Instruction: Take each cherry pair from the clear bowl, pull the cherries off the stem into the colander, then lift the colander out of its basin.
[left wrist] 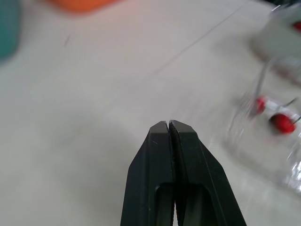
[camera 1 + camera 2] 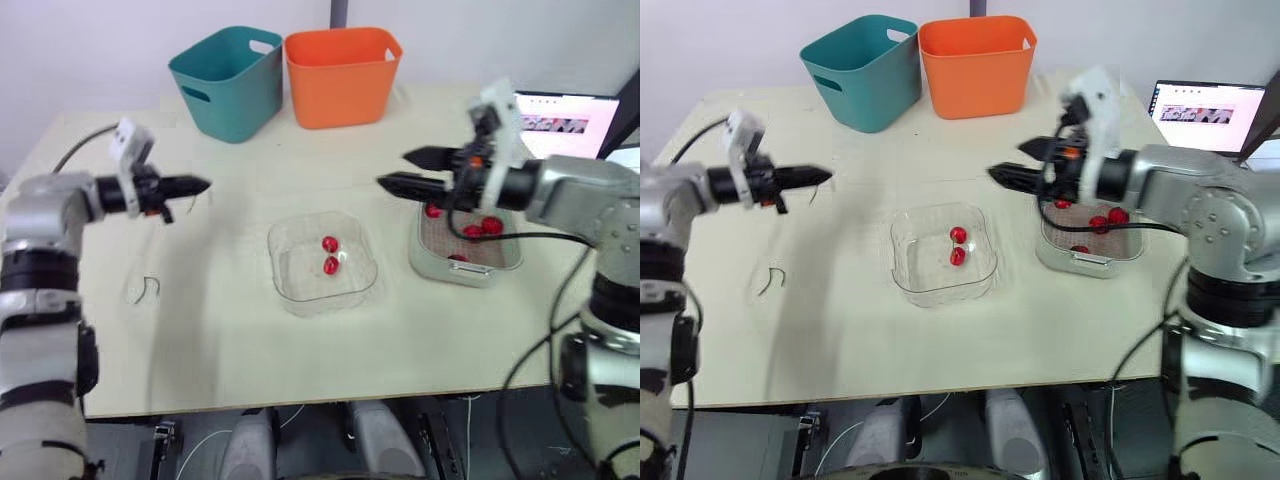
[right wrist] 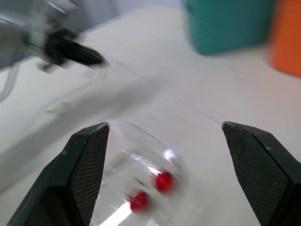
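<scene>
The cherry pair [image 2: 330,255] sits near the middle of the clear bowl [image 2: 290,292], two red fruits close together, and I read it as the only pair in there. The bowl stands at the centre of the table [image 2: 230,340], between my two arms, which puts it within reach of either gripper. To its right is the colander [image 2: 500,256], nested in its pale basin [image 2: 442,268], with several loose cherries [image 2: 482,228] already inside, so I judge the pulling step is well along and the lift is not yet begun. My right gripper [image 2: 392,170] hangs in the air between bowl and colander, jaws spread wide and holding nothing, aimed toward the bowl as if lined up for a pick. My left gripper [image 2: 196,185] is out over the table's left side, well apart from the bowl, jaws pressed together on a thin stem. Just below it on the table lie what look like bare stems [image 2: 148,289], which would explain why that arm is out there. The head views give me the layout, including the teal bin [image 2: 228,80] and orange bin [image 2: 340,72] at the back; the left wrist view confirms the fingertips [image 1: 160,128] meet, and the right wrist view frames the fruit between its open fingers [image 3: 89,155].
</scene>
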### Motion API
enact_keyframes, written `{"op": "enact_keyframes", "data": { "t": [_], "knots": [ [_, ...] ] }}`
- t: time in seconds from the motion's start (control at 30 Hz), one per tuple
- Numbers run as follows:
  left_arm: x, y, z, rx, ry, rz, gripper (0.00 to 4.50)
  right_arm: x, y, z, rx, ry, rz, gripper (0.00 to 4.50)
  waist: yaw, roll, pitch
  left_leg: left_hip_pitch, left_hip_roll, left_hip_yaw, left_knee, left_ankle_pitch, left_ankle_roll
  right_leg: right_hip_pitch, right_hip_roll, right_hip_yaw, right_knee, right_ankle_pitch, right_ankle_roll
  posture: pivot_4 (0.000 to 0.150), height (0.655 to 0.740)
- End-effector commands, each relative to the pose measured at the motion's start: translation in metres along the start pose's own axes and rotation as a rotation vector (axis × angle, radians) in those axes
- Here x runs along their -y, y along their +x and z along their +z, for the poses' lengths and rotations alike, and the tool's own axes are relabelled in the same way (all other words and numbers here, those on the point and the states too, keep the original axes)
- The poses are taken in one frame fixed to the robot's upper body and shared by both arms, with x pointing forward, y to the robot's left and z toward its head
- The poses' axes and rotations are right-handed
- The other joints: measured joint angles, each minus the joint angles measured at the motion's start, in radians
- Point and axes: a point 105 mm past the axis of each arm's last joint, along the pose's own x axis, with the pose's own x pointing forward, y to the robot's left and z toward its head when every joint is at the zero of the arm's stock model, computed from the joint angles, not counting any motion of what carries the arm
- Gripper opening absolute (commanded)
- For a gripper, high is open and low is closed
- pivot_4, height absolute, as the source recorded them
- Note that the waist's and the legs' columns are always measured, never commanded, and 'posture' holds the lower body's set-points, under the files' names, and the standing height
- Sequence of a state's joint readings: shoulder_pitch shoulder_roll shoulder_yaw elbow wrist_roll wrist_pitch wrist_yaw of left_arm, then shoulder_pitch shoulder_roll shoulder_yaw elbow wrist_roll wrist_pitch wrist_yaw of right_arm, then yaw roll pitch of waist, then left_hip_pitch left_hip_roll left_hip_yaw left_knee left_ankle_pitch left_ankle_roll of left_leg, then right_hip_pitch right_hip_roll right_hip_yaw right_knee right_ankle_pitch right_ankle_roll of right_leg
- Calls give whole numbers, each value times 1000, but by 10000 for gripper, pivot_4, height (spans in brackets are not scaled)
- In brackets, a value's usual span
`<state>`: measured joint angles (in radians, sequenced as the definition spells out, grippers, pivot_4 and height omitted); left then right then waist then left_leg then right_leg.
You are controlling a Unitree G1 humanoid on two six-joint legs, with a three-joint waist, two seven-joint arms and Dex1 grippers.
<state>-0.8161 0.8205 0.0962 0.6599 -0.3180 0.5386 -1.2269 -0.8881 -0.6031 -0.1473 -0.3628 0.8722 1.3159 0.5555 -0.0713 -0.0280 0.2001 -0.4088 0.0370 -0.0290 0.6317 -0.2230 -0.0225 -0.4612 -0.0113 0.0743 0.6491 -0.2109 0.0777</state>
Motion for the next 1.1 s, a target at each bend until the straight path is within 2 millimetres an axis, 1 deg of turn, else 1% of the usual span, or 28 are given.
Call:
{"op": "enact_keyframes", "data": {
  "t": [0.03, 0.13, 0.2, 0.27, 0.4, 0.5, 0.57, 0.77, 0.8, 0.87, 0.97, 1.03, 1.1],
  "knots": [
    [-9, -29, 13, 94, -71, 62, 0, -44, 21, 4, -6, -52, 172, 41050, 10, -1, 0, -1, 0, -1, 0, 0, 0, 0, 0, -2, 0, 1, -2, 1500, 7400],
    [-15, -42, 1, 110, -163, 94, 0, -66, 39, -6, -40, -31, 264, 41050, 21, -1, -1, -2, -1, -1, 1, 0, 0, 1, -2, -3, -2, 1, -2, 1500, 7400],
    [-20, -48, -13, 95, -197, 138, 0, -73, 50, -15, -75, -19, 287, 41050, 24, -1, -1, -2, -1, 0, 1, 0, 0, 1, -4, -2, -2, 1, -2, 1500, 7400],
    [-22, -49, -20, 93, -220, 160, 0, -76, 55, -22, -109, -33, 293, 41050, 27, -1, -1, -1, -2, 0, 1, 0, 0, 2, -4, -2, -2, 0, -4, 1500, 7400],
    [-27, -46, -27, 127, -267, 198, 0, -76, 59, -25, -118, -35, 304, 41050, 29, -2, -1, -1, -1, -1, 2, 0, 0, 2, -4, -3, -2, -1, -5, 1500, 7400],
    [-29, -47, -25, 143, -267, 219, 6853, -73, 59, -26, -125, -42, 292, 41308, 26, -2, -1, -1, -1, -1, 2, 0, 0, 2, -3, -3, -2, 1, -2, 1500, 7400],
    [-28, -49, -24, 148, -263, 221, 13139, -71, 58, -27, -128, -42, 283, 41308, 23, -2, -1, -1, -1, -1, 1, 0, 0, 2, -3, -3, -2, 1, -2, 1500, 7400],
    [-27, -62, -22, 137, -247, 235, 35283, -65, 53, -28, -134, -36, 260, 41308, 17, -2, -1, 0, 0, -1, 0, 0, 0, 2, -2, -3, -1, 1, -2, 1500, 7400],
    [-28, -64, -21, 137, -238, 245, 39635, -64, 52, -29, -137, -34, 255, 41308, 17, -2, -1, 0, 0, -1, 0, 0, 0, 2, -2, -3, -1, 1, -2, 1500, 7400],
    [-29, -69, -18, 136, -222, 256, 44801, -60, 48, -31, -147, -29, 239, 41308, 17, -2, -1, 0, 0, -1, 0, 0, 0, 2, -2, -3, -1, 1, -3, 1500, 7400],
    [-25, -74, -14, 102, -153, 251, 44801, -51, 42, -34, -177, -9, 199, 41308, 17, -2, -1, 0, 0, -1, 0, 0, 0, 2, -2, -3, -2, 0, -3, 1500, 7400],
    [-18, -73, -6, 69, -71, 226, 44801, -38, 34, -41, -242, 26, 134, 41308, 17, -2, -1, 0, 0, -1, 0, 0, 0, 2, -2, -3, -2, -1, -5, 1500, 7400],
    [-6, -69, 6, 50, 8, 172, 44801, -26, 24, -52, -341, 54, 66, 41308, 22, -2, -1, 0, 0, -1, 0, 0, 0, 2, -3, -3, -2, -1, -5, 1500, 7400]
  ]
}}
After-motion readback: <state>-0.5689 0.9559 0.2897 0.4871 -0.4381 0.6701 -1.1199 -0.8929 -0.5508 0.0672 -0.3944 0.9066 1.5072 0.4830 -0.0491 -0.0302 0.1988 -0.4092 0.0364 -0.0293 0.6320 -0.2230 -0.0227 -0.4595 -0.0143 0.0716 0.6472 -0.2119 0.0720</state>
